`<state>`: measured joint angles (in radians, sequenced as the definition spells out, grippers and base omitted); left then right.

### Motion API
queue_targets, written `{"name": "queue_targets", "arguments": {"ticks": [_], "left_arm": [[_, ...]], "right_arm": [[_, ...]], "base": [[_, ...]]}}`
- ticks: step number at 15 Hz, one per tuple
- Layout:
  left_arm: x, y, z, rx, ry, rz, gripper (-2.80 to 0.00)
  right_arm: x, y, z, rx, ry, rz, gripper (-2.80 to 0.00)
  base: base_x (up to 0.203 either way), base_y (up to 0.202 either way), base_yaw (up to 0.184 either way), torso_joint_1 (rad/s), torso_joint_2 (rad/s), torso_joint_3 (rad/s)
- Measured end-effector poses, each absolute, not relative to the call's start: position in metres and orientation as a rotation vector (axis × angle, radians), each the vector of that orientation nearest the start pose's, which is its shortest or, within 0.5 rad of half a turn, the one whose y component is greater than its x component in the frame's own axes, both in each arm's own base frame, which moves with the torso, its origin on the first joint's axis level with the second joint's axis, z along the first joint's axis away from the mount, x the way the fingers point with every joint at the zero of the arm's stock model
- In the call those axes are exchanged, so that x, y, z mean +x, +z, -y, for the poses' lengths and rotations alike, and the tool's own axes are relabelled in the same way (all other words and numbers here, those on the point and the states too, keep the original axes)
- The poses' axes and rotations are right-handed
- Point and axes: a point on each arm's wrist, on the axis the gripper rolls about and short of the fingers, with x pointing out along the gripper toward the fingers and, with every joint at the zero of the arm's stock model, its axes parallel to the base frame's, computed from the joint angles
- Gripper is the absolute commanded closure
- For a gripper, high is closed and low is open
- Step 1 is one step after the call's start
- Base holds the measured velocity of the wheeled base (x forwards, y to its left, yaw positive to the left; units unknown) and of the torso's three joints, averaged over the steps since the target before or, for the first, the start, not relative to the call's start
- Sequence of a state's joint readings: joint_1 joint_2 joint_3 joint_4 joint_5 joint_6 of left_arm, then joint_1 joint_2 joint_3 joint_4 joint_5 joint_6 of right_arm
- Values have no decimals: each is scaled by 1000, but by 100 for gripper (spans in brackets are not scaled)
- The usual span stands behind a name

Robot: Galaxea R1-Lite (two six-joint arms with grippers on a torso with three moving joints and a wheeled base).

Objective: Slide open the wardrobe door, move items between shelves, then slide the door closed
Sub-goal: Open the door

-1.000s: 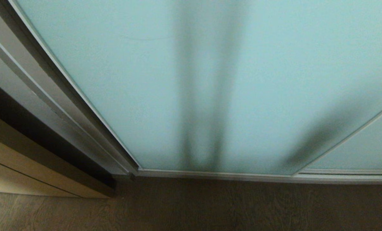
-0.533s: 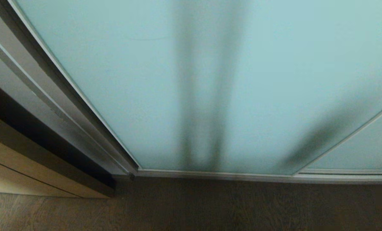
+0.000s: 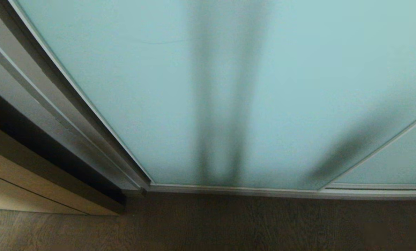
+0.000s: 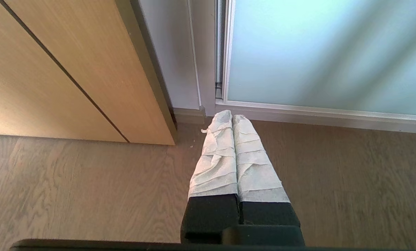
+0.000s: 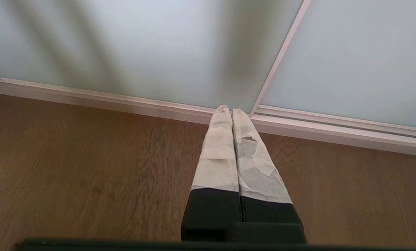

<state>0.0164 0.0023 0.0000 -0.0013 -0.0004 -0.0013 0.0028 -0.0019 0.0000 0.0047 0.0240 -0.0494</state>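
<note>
The sliding wardrobe door [image 3: 152, 90] fills the head view, a frosted pale aqua glass panel in a slim silver frame, standing closed against the left jamb; it also shows as the sliding wardrobe door [image 4: 326, 52] and the sliding wardrobe door [image 5: 131, 42]. Dark blurred shapes loom behind the glass. The items and shelves are hidden behind it. My left gripper [image 4: 231, 116] is shut and empty, held back from the door, pointing toward its lower left corner. My right gripper [image 5: 228, 111] is shut and empty, pointing at the joint between two panels. Neither arm is in the head view.
A light tan wooden cabinet front [image 4: 65, 69] stands to the left of the wardrobe, with a dark gap beside the grey jamb [image 3: 37, 115]. A second glass panel [image 3: 396, 160] overlaps at the right. Wood-grain floor [image 3: 229, 226] runs along the silver bottom rail [image 3: 264, 190].
</note>
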Motion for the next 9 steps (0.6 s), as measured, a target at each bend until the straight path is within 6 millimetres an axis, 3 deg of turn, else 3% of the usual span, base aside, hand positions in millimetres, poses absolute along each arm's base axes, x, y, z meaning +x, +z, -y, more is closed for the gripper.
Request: {"name": "queue_targets", "arguments": {"ticks": [6, 9], "left_arm": [[-23, 76, 0, 25, 19, -3, 0], [-26, 95, 0, 65, 43, 114, 0]], "right_arm": [[-23, 75, 0, -50, 27, -2, 0], [-23, 75, 0, -50, 27, -2, 0]], "base": [[0, 0, 0, 0, 0, 0], [0, 0, 0, 0, 0, 0]]}}
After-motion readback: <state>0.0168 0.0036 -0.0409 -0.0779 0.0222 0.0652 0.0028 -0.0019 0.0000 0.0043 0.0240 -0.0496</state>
